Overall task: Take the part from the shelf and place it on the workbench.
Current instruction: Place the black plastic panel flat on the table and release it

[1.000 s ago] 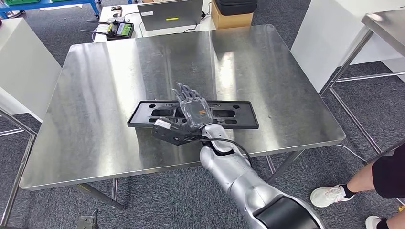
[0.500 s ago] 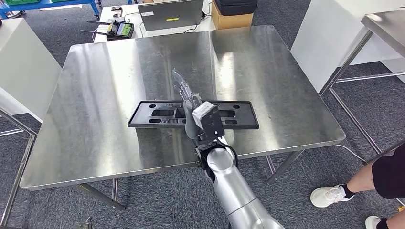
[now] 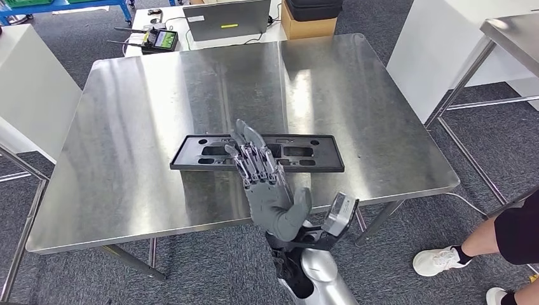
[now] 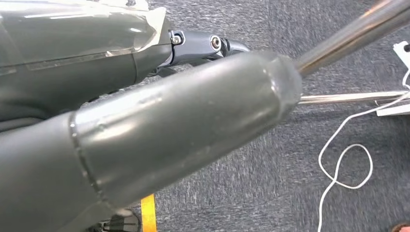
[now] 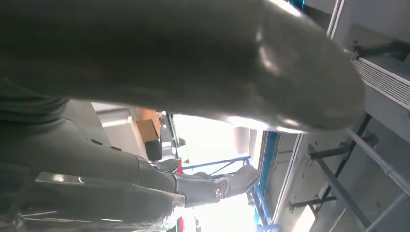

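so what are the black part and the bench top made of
The part looks like moulded black plastic with a matte finish: it is a flat frame with cut-out slots and round holes, and gives almost no glare. The bench top looks like brushed stainless steel: silver, with streaky soft reflections and bright patches of light. Neither can be confirmed by look alone.

I see the part (image 3: 257,152), a long black rectangular plastic panel with cut-out slots and holes, lying flat on the steel bench (image 3: 127,127), lengthwise across its near half, inside the front edge.
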`<action>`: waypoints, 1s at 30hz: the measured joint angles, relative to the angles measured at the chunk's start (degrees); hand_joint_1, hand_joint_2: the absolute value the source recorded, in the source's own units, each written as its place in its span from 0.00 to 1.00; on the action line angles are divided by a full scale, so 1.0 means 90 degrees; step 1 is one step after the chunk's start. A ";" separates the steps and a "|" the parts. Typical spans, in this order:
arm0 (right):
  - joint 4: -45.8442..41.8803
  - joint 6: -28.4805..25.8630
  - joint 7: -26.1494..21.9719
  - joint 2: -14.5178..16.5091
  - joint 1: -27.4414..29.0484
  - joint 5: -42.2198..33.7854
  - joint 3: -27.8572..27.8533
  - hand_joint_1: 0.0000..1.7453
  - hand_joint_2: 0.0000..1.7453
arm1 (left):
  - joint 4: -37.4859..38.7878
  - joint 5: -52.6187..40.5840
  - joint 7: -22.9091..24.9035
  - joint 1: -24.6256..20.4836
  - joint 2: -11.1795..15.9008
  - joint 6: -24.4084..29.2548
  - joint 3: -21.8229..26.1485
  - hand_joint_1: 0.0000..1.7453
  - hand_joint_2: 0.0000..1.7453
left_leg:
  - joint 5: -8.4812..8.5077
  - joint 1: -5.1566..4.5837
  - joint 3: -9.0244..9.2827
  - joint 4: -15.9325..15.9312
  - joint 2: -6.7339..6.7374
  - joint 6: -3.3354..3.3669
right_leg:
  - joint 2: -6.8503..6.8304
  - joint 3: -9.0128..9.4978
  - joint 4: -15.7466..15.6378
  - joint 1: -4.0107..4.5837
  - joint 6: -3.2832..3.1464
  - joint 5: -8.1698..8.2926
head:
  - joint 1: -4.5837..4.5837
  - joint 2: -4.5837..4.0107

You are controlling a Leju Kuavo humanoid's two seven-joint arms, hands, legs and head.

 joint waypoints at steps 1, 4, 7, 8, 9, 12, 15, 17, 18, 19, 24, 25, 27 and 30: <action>-0.0071 0.0005 0.0000 -0.0047 0.0054 -0.0016 0.0031 0.00 0.00 | -0.0014 0.0002 0.0000 0.0015 0.0000 0.0001 0.0010 0.00 0.00 | 0.0000 0.0000 0.0000 0.0000 0.0000 0.0000 | 0.0000 0.0000 0.0000 0.0000 0.0000 0.0000 | 0.0001 0.0000; -0.0216 0.0006 -0.0011 -0.0146 0.0137 -0.0032 0.0094 0.00 0.00 | -0.0039 0.0002 0.0000 0.0036 0.0000 0.0002 0.0046 0.00 0.00 | 0.0000 0.0000 0.0001 0.0000 0.0000 0.0000 | 0.0000 0.0001 0.0000 -0.0001 0.0000 0.0000 | 0.0001 0.0001; -0.0283 0.0004 -0.0127 -0.0236 0.0224 -0.0008 0.0146 0.00 0.00 | -0.0058 -0.0005 0.0000 0.0065 0.0000 0.0015 0.0094 0.00 0.00 | 0.0000 0.0000 0.0002 0.0000 0.0000 0.0001 | 0.0000 0.0002 0.0000 -0.0001 0.0000 0.0000 | 0.0000 0.0000; -0.0287 0.0000 -0.0193 -0.0270 0.0265 0.0019 0.0159 0.00 0.00 | -0.0073 -0.0009 0.0000 0.0083 0.0000 0.0019 0.0108 0.00 0.00 | -0.0001 0.0000 0.0002 0.0000 0.0000 0.0001 | 0.0000 0.0002 0.0000 -0.0001 0.0001 0.0000 | 0.0001 0.0000; -0.0287 -0.0006 -0.0261 -0.0305 0.0311 0.0059 0.0168 0.00 0.00 | -0.0092 -0.0016 0.0000 0.0106 0.0000 0.0021 0.0120 0.00 0.00 | -0.0001 0.0000 0.0002 0.0000 0.0000 0.0001 | 0.0000 0.0001 0.0000 -0.0001 0.0001 -0.0001 | 0.0000 0.0000; -0.0287 -0.0050 -0.0447 -0.0411 0.0442 0.0177 0.0190 0.00 0.00 | -0.0142 -0.0085 0.0000 0.0164 0.0000 0.0018 0.0140 0.00 0.00 | -0.0002 0.0000 0.0003 0.0000 0.0000 0.0001 | 0.0000 0.0001 0.0000 -0.0001 0.0003 -0.0002 | 0.0000 0.0001; -0.0289 -0.0140 -0.0584 -0.0516 0.0587 0.0245 0.0200 0.00 0.00 | -0.0151 -0.0187 0.0000 0.0175 -0.0004 0.0005 0.0130 0.00 0.00 | -0.0004 0.0000 0.0006 0.0000 -0.0002 0.0004 | -0.0002 0.0007 -0.0001 -0.0001 0.0014 -0.0010 | 0.0001 0.0000; -0.0291 -0.0178 -0.0652 -0.0594 0.0702 0.0259 0.0200 0.00 0.00 | -0.0152 -0.0217 0.0000 0.0177 -0.0009 -0.0007 0.0120 0.00 0.00 | -0.0007 0.0000 0.0010 0.0000 -0.0002 0.0006 | -0.0001 0.0012 -0.0001 -0.0001 0.0017 -0.0011 | 0.0000 0.0000; -0.0292 -0.0189 -0.0681 -0.0631 0.0757 0.0260 0.0199 0.00 0.00 | -0.0152 -0.0223 0.0000 0.0177 -0.0012 -0.0017 0.0116 0.00 0.00 | -0.0008 -0.0001 0.0012 0.0001 -0.0001 0.0007 | -0.0001 0.0014 -0.0001 -0.0002 0.0017 -0.0011 | 0.0001 0.0000; -0.0294 -0.0203 -0.0710 -0.0668 0.0812 0.0260 0.0196 0.00 0.00 | -0.0152 -0.0225 0.0000 0.0178 -0.0014 -0.0032 0.0112 0.00 0.00 | -0.0016 -0.0005 0.0012 0.0008 -0.0002 0.0020 | -0.0001 0.0018 -0.0005 -0.0010 0.0019 -0.0011 | -0.0001 0.0000; -0.0353 -0.0279 -0.0866 -0.0821 0.1094 0.0336 0.0165 0.00 0.00 | -0.0156 -0.0223 0.0000 0.0193 -0.0017 -0.0108 0.0074 0.00 0.00 | -0.0064 -0.0016 0.0010 0.0062 -0.0002 0.0112 | -0.0002 0.0046 -0.0025 -0.0039 0.0044 -0.0010 | -0.0002 0.0001; -0.0388 -0.0309 -0.0891 -0.0843 0.1146 0.0365 0.0155 0.00 0.00 | -0.0158 -0.0223 0.0000 0.0196 -0.0017 -0.0114 0.0070 0.00 0.00 | -0.0062 -0.0020 0.0012 0.0063 -0.0002 0.0131 | -0.0002 0.0057 -0.0040 -0.0042 0.0063 -0.0003 | -0.0004 0.0001; -0.0465 -0.0352 -0.0919 -0.0874 0.1224 0.0407 0.0131 0.00 0.00 | -0.0167 -0.0223 -0.0001 0.0201 -0.0021 -0.0120 0.0060 0.00 0.00 | 0.0003 -0.0005 0.0066 -0.0033 0.0009 0.0187 | -0.0007 0.0076 -0.0063 -0.0019 0.0115 0.0003 | -0.0001 0.0000; -0.0533 -0.0366 -0.0935 -0.0928 0.1282 0.0427 0.0101 0.00 0.00 | -0.0186 -0.0222 -0.0001 0.0204 -0.0035 -0.0130 0.0024 0.00 0.00 | 0.0132 0.0057 0.0183 -0.0215 0.0040 0.0264 | -0.0022 -0.0203 0.0579 0.0005 0.0085 -0.0338 | 0.0022 0.0000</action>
